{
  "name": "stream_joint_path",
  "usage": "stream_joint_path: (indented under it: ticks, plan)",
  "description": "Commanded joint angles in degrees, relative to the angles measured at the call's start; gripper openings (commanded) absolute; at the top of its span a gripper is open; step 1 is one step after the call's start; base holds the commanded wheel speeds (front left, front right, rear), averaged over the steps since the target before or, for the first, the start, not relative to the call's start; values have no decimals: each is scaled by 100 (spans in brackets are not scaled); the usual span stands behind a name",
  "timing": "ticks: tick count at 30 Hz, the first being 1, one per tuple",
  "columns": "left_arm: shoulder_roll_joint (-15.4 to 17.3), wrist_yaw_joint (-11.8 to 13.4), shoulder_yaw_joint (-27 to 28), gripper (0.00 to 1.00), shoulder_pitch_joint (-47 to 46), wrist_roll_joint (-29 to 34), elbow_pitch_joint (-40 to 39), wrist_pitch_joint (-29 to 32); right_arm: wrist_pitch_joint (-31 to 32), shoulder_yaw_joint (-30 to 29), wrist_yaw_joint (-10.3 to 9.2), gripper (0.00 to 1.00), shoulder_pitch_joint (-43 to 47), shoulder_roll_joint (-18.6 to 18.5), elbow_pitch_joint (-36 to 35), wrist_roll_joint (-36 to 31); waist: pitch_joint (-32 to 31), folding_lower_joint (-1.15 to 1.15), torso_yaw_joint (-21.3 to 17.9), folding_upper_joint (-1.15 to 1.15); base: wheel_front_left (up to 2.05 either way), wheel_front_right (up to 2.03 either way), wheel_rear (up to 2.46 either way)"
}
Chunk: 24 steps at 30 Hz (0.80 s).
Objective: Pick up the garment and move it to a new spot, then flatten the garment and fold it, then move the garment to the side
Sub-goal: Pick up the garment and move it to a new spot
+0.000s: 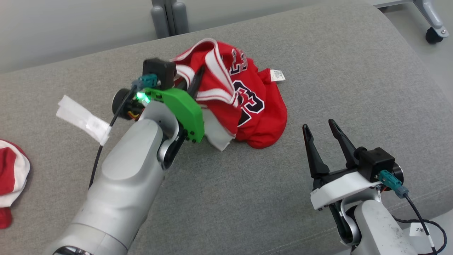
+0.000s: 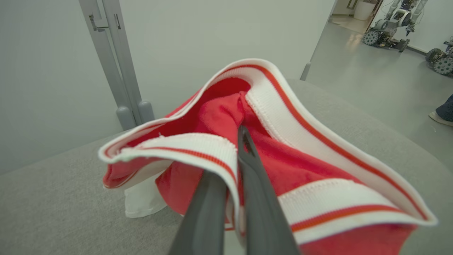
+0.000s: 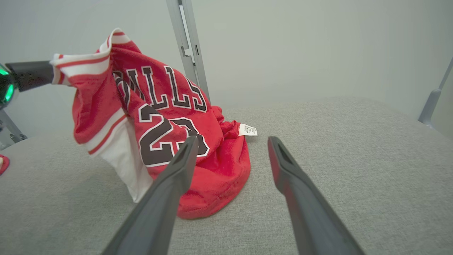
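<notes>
The garment is a red basketball jersey [image 1: 247, 106] with white trim and a black number, bunched on the grey cushion [image 1: 318, 71]. My left gripper [image 1: 198, 79] is shut on its white-and-red striped edge [image 2: 212, 148] and holds that edge lifted off the surface, while the lower part of the jersey [image 3: 212, 177] still rests on the cushion. In the left wrist view the two fingers [image 2: 247, 198] pinch the trim between them. My right gripper [image 1: 322, 132] stands open to the right of the jersey, apart from it, with nothing between its fingers [image 3: 170, 184].
A white strip of cloth or tape [image 1: 83, 118] lies left of my left arm. Another red-and-white garment [image 1: 10, 177] sits at the cushion's left edge. A grey metal post [image 3: 187, 46] stands behind the cushion. A wheeled robot [image 2: 393, 24] stands far off on the floor.
</notes>
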Motion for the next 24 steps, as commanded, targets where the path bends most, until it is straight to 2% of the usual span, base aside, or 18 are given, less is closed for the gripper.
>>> stream_joint_path:
  ticks: [1, 7, 14, 20, 24]
  plan:
    - [68, 20, 11, 100, 174, -30, 140, -85, -27, -5, -4, 100, -49, -9, -24, 56, 75, 0, -76, 0, 0, 0, 0]
    - [191, -22, 18, 100, 699, -110, 543, -536, -26, -53, -4, 100, 84, -8, -31, 15, -11, 0, 135, 0, 0, 0, 0]
    - [390, -39, -14, 100, 1322, -132, 260, -1065, -24, -148, -4, 100, 221, -9, -5, -64, -292, 0, 599, 0, 0, 0, 0]
    - [618, 166, 511, 100, 2071, -309, -674, -1259, -24, -260, -4, 100, 330, -12, -65, -65, -488, 0, 997, 0, 0, 0, 0]
    - [826, 429, 1207, 100, 2797, -90, -1841, -1257, -24, -406, -4, 100, 408, -11, -109, -124, -571, 0, 1209, 0, 0, 0, 0]
